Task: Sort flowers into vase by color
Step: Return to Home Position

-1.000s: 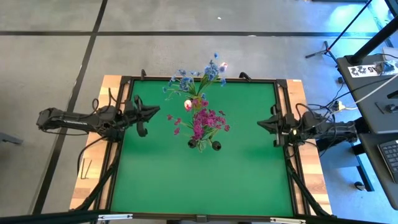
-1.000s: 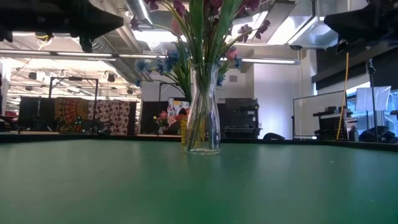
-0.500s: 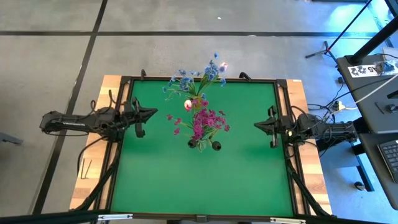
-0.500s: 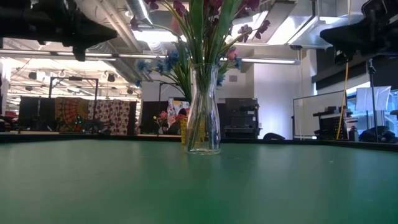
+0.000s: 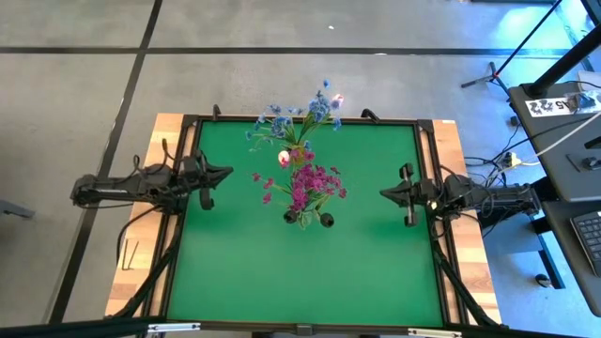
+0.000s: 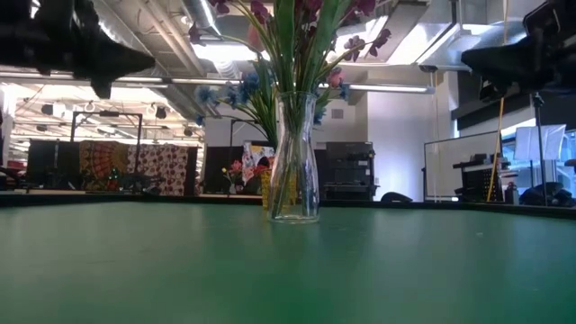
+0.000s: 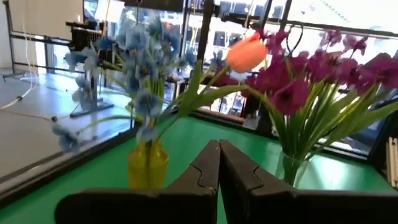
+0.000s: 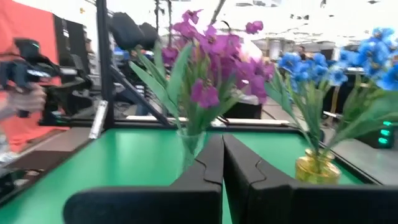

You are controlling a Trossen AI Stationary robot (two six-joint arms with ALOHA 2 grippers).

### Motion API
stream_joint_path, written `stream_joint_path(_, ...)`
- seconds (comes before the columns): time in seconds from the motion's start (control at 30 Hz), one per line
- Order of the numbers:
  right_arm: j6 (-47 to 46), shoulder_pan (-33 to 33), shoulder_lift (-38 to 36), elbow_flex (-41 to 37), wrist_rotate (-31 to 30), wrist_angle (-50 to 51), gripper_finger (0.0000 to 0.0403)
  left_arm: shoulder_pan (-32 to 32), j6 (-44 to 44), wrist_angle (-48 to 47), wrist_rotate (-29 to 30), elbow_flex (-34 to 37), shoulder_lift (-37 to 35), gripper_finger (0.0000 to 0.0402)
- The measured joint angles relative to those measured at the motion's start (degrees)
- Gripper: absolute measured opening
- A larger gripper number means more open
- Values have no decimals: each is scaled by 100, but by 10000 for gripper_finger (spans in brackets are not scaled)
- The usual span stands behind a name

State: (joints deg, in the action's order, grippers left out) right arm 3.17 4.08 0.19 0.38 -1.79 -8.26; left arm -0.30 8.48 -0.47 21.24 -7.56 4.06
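green worktop point(image 5: 282, 272) seen from above. magenta flowers point(image 5: 308, 181) and dark buds point(image 5: 326, 220) stand in a clear vase point(image 6: 294, 157) near the middle. blue flowers point(image 5: 315, 113) fill a yellow vase point(image 7: 148, 165) at the far edge, with a pink tulip bud point(image 5: 284, 158) between them. left claw point(image 5: 227, 172) and right claw point(image 5: 384, 192), fingers pressed together, hang at opposite sides.

Bare green table point(image 5: 244, 272) gives open passage from four through eight o'clock. Obstacles: clear vase point(image 6: 294, 171) of magenta flowers point(image 5: 305, 183) at centre, yellow vase point(image 8: 317, 169) of blue flowers point(image 5: 302, 117) at twelve o'clock.
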Motion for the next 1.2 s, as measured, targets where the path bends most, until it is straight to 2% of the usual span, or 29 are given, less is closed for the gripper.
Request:
stream_joint_path(0.13,-36,0,-5,0,263,-91,0,0,104,114,2,294,-167,0)
stream_joint_path(0.3,-107,0,0,0,315,67,0,0,201,376,-29,698,-394,0)
stream_joint_path(0.37,-138,0,0,0,373,93,0,0,177,436,-225,714,-384,0)
stream_joint_path(1.0,-67,0,-1,2,835,-21,0,4,-156,342,-616,714,-383,0)
stream_joint_path(1.2,12,0,-1,2,851,3,0,4,-154,287,-972,714,-381,0)
